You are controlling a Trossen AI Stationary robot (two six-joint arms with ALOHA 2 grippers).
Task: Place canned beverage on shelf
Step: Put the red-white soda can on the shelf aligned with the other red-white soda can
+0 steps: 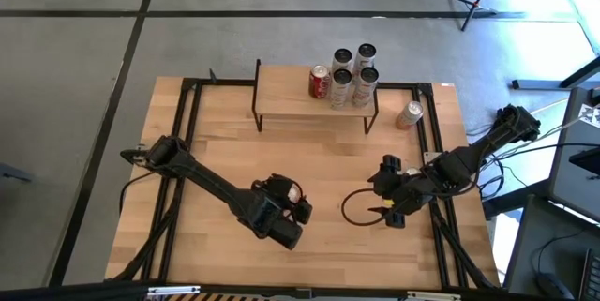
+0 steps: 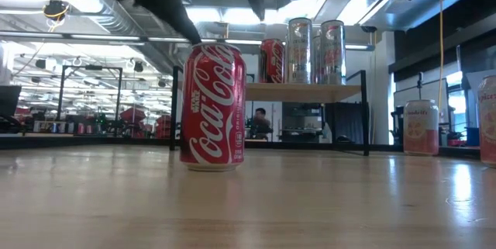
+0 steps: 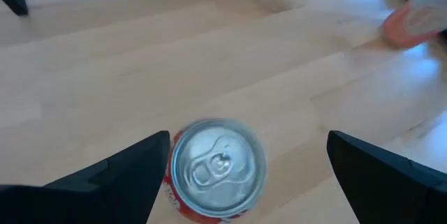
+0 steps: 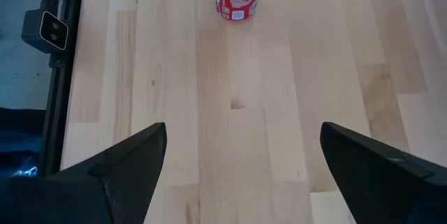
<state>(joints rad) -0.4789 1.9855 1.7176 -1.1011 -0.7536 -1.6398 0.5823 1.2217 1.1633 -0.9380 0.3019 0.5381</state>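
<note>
While the left gripper (image 3: pixel 248 175) hangs spread wide over the red can (image 1: pixel 294 191) mid-table — can hugging one finger (image 3: pixel 119 175) — an off-centre close could tip it. Right gripper (image 4: pixel 241 168) gapes empty near the table's right edge.

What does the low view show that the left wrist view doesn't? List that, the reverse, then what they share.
Only the low view: the red can's side with its Coca-Cola lettering, the shelf carrying upright cans, and a person in the room behind.

Only the left wrist view: the can's silver top with its pull tab, and the left gripper open, a finger on either side of the can.

Both: the red can upright on the tabletop, and a peach can farther off.
</note>
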